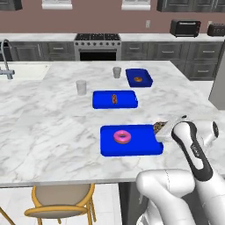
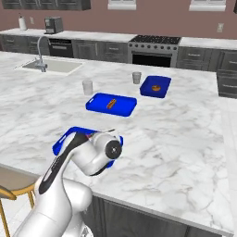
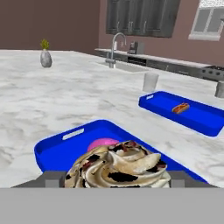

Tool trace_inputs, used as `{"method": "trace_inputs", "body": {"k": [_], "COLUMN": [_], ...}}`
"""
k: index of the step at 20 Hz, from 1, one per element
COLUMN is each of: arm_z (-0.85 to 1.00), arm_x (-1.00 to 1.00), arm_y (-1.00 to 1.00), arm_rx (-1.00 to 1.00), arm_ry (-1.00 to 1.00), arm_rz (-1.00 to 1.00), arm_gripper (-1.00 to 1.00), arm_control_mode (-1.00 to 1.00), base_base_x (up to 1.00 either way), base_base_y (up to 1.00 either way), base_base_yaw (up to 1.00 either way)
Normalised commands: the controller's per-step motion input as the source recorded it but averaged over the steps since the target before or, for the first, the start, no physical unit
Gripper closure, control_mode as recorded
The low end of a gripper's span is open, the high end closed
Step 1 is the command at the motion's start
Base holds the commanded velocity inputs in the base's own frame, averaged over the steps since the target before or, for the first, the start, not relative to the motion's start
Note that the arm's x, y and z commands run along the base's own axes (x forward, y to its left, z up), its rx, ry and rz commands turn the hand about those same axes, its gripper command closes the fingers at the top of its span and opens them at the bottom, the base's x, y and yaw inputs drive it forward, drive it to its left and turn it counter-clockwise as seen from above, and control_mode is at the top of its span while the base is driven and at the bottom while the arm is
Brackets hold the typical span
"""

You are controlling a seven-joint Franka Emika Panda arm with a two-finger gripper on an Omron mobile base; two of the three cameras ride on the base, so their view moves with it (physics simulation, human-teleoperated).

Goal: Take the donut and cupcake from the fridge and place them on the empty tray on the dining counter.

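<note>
Hand view looks straight over the cupcake (image 3: 120,168), its swirled cream-and-brown top sitting between the two grey fingers (image 3: 52,178) of the gripper (image 3: 114,180), which pinches it from both sides. Just past it shows part of the pink donut (image 3: 101,144), lying on the floor of the tray (image 3: 61,151).

From the left base view the gripper (image 1: 163,130) hangs over the right edge of that tray (image 1: 132,147), the cupcake (image 1: 158,127) showing as a dark spot beside the white hand. One donut (image 1: 122,137) lies flat on the tray, left of its middle, apart from the cupcake. The tray sits near the front edge of the counter (image 1: 48,127).

Three blue trays stand in a staggered line running from the counter's front edge toward its far right corner. The middle tray (image 1: 115,99) carries one hot dog; the far tray (image 1: 139,78) carries one small brown pastry. Two cups stand on the marble: one (image 1: 81,87) left of the middle tray, one (image 1: 116,72) left of the far tray. A sink (image 1: 22,71) with one faucet (image 1: 6,59) is set in the counter's far left corner.

One vase (image 3: 46,57) stands far off on the marble in the hand view. One wooden chair (image 1: 61,201) stands below the counter's front edge.
</note>
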Motion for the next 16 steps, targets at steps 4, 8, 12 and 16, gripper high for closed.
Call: {"method": "trace_inputs", "body": {"k": [4, 8, 12, 16], "arm_z": [-0.04, -0.17, -0.42, -0.53], "arm_x": [0.39, 0.34, 0.28, 0.1], "arm_y": [0.0, 0.02, 0.04, 0.0], "arm_rx": [0.0, 0.0, 0.0, 0.0], "arm_ry": [0.04, 0.24, 0.24, 0.05], "arm_rz": [0.01, 0.04, 0.06, 0.1], "arm_gripper": [1.0, 1.0, 1.0, 1.0], "arm_control_mode": [-1.0, -1.0, -1.0, -1.0], "base_base_x": [0.0, 0.0, 0.0, 0.0], "base_base_y": [0.0, 0.0, 0.0, 0.0], "base_base_yaw": [0.0, 0.0, 0.0, 0.0]}}
